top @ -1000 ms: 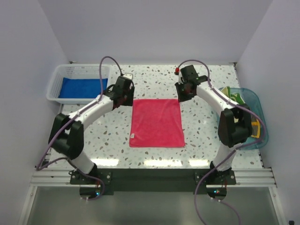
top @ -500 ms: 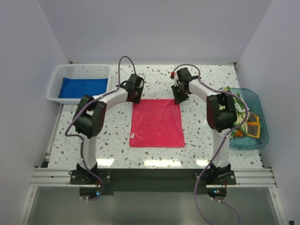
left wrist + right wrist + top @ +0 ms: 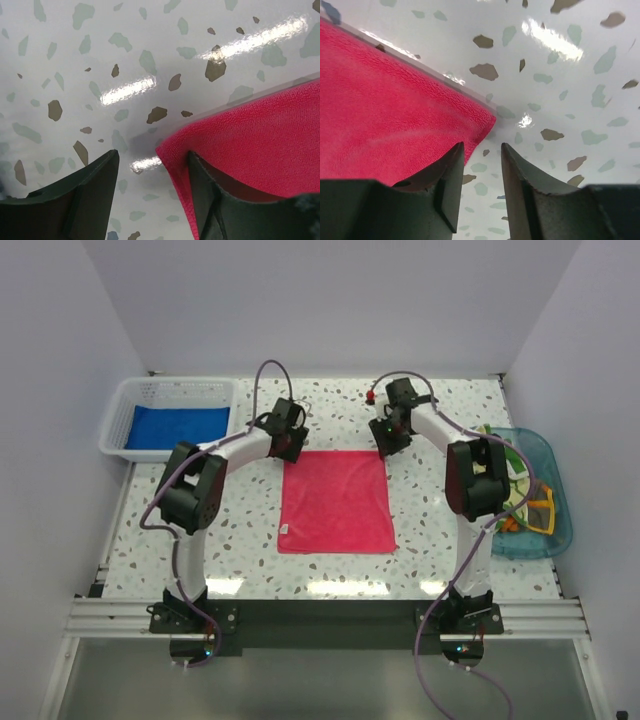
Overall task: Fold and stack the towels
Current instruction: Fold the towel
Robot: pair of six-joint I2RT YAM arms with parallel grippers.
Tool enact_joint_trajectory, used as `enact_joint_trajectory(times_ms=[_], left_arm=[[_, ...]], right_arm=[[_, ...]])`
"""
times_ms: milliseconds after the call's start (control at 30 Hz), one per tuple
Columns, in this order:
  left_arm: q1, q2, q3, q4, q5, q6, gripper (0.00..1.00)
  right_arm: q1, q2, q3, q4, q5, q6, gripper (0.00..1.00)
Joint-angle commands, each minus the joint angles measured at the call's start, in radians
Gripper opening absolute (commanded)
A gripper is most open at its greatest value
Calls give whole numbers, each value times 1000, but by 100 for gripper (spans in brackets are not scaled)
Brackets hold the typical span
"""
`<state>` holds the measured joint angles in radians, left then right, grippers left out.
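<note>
pink towel (image 3: 260, 135) edge-cropped; tub towels (image 3: 518, 480) part-hidden

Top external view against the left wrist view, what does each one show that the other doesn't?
Only the top external view shows the whole pink towel lying flat, the white basket holding a blue towel, the blue tub and the right gripper. Only the left wrist view shows that the left gripper is open, its fingers on either side of a corner of the towel. Both show pink towel on the speckled table.
</note>
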<state>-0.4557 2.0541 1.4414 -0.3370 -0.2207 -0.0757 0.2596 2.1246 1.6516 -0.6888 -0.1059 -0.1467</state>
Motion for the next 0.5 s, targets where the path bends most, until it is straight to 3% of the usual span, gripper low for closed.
enact_joint_trajectory(times_ms=[0, 200, 467], left_arm=[[15, -72, 10, 73, 39, 157, 63], [49, -20, 80, 41, 240, 278, 68], [66, 31, 178, -23, 365, 373, 68]], right_arm=[[-6, -42, 111, -84, -66, -166, 41], [-10, 64, 275, -204, -176, -303, 44], [-10, 170, 408, -314, -178, -401, 44]])
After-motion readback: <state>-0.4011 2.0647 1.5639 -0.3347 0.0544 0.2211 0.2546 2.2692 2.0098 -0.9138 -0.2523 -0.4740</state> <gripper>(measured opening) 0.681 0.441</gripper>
